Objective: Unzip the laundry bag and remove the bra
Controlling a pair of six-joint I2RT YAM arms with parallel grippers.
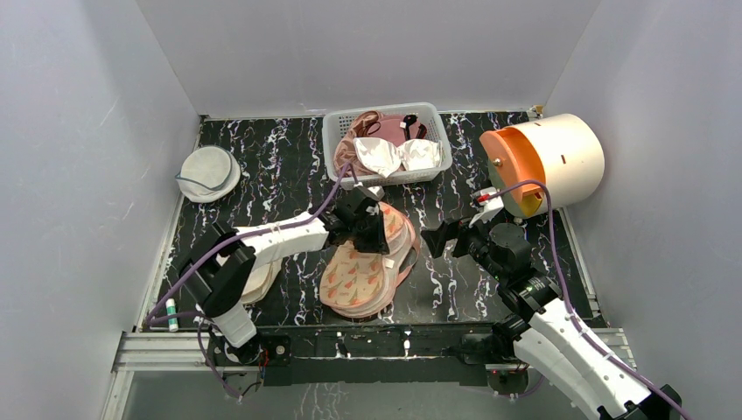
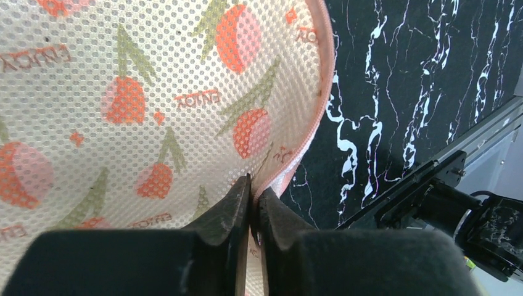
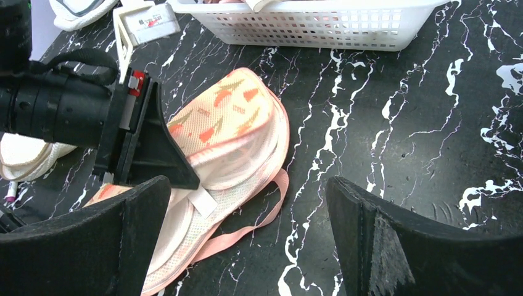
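Two pincers differ: the left gripper [image 2: 254,188] is pinched tight on the pink zip edge of the laundry bag [image 1: 363,271] on the table [image 1: 262,149], the right gripper [image 3: 248,185] gapes empty beside it. With the bra [image 1: 398,156] lying in the basket [image 1: 337,144], removal looks done; next, release the edge.

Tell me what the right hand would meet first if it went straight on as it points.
Probably the basket: its white side lies ahead of the open right hand. Depth is unclear; it might touch the table beside it first.
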